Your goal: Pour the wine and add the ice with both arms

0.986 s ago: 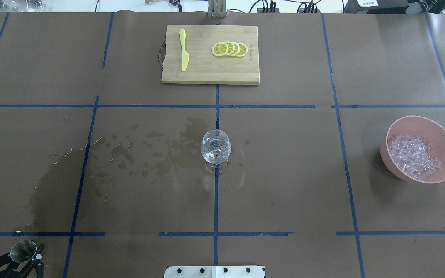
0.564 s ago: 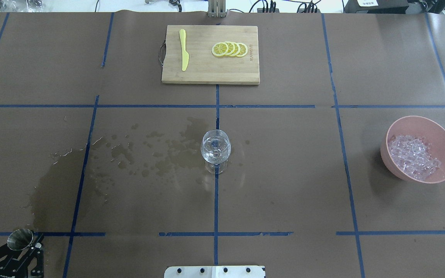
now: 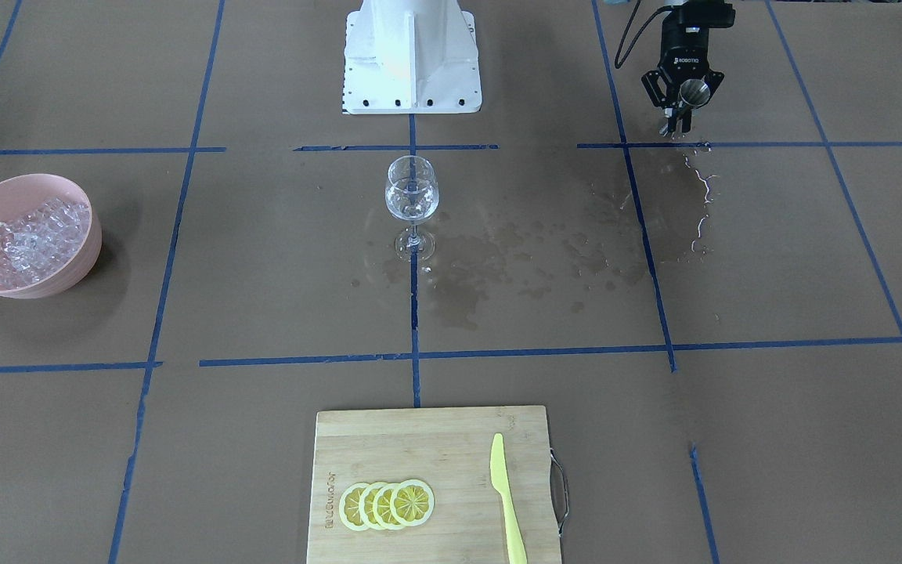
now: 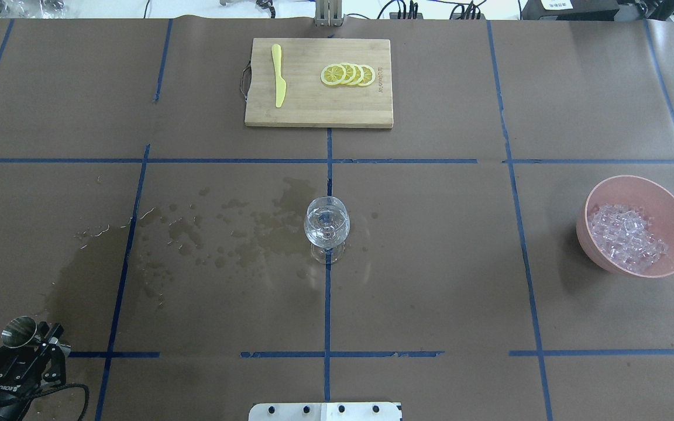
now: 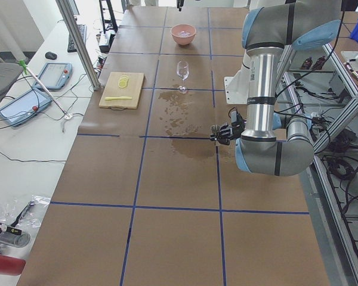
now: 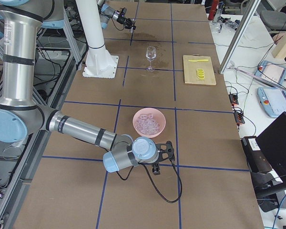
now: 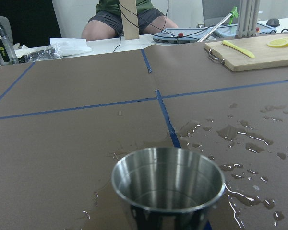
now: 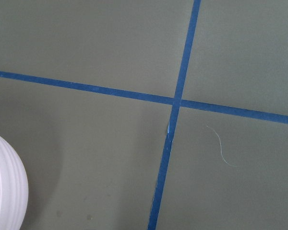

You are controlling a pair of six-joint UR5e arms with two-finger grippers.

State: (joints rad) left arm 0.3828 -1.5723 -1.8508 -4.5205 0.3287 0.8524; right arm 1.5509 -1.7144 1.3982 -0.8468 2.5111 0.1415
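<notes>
A clear wine glass (image 4: 326,225) stands upright at the table's middle and holds a little clear wine; it also shows in the front view (image 3: 412,196). The ice (image 4: 626,237) fills a pink bowl (image 4: 673,207) at the right. My left gripper (image 4: 27,345) is shut on a small steel cup (image 4: 19,331) near the left front edge, far from the glass. The cup shows at the bottom middle of the left wrist view (image 7: 168,187). My right gripper (image 6: 158,162) shows in the exterior right view, beside the bowl (image 6: 149,121). It is open.
A wooden cutting board (image 4: 318,111) at the far middle carries lemon slices (image 4: 348,75) and a yellow knife (image 4: 279,76). Dark wet stains (image 4: 237,228) spread on the brown paper left of the glass. The white robot base (image 3: 412,55) stands in front of the glass.
My left gripper has moved forward over the table with the steel cup, further into the overhead view. The glass and the bowl have not moved.
</notes>
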